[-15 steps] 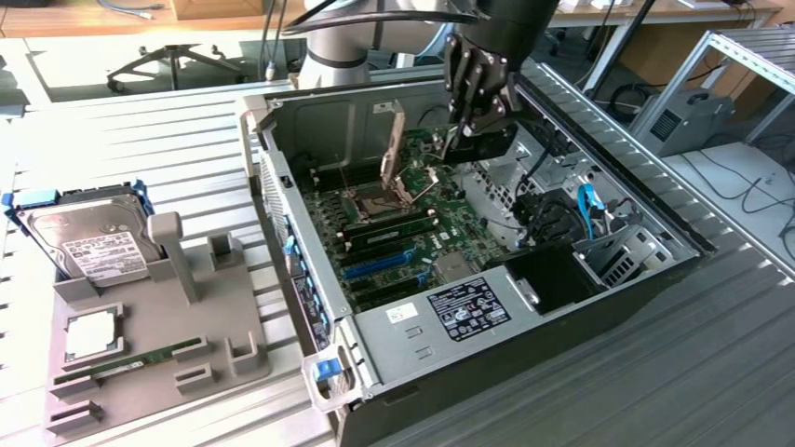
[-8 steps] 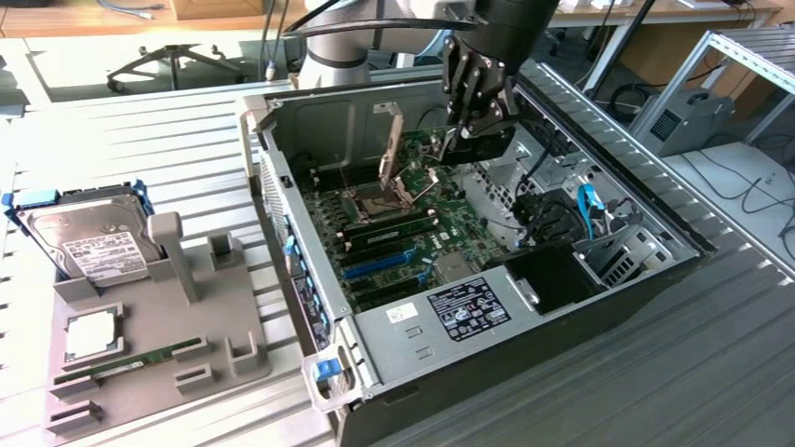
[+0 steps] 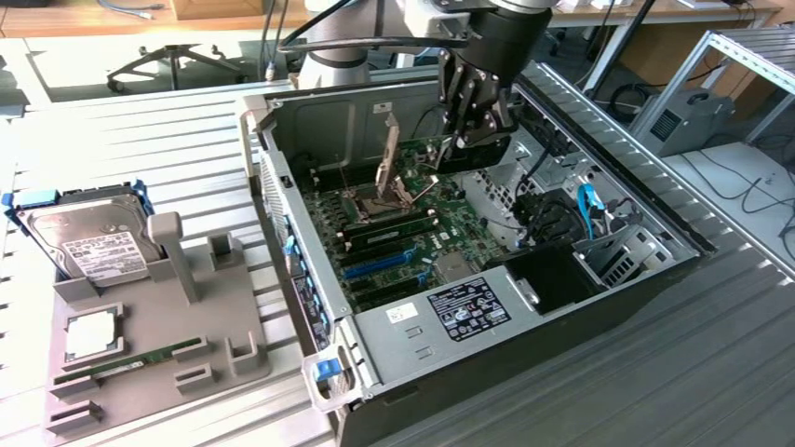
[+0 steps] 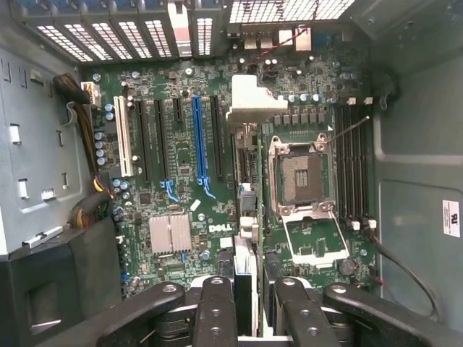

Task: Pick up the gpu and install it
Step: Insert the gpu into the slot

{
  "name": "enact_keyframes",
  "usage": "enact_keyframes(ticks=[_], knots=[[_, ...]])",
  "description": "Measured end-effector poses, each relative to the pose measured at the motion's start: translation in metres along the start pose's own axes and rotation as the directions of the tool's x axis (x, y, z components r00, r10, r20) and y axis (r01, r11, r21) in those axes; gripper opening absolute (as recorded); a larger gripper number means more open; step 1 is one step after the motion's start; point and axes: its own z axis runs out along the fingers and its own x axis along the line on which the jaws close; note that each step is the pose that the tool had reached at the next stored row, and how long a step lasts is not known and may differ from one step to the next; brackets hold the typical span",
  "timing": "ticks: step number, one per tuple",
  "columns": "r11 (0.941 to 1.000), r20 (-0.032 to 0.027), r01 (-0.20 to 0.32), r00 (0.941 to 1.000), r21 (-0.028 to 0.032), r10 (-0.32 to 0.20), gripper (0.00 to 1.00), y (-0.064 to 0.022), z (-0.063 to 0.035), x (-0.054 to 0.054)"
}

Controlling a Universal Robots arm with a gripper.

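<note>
gpu [image 4: 253, 105]: 1, edge-on, clamped in partly closed jaws | motherboard [image 4: 181, 181]: 1, below | hard drive [image 3: 93, 244]: 1, on tray [image 3: 162, 372]

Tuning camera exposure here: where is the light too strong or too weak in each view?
Exterior view: sunlight washes out the table at that view's left; the case interior lies shaded. Wrist view: motherboard evenly lit, rear vents glare white, the gripper gripping the gpu reads dark.

Black jointed tool [image 3: 478, 138]; pale grey arm [image 3: 333, 47]
</note>
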Motion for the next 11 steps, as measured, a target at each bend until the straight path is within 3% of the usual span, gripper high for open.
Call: enact_keyframes(ticks=[11], knots=[[1.0,-0.001,0.0,1.0,0.0001,0.0,0.26,0.0,0.0029,0.0002]])
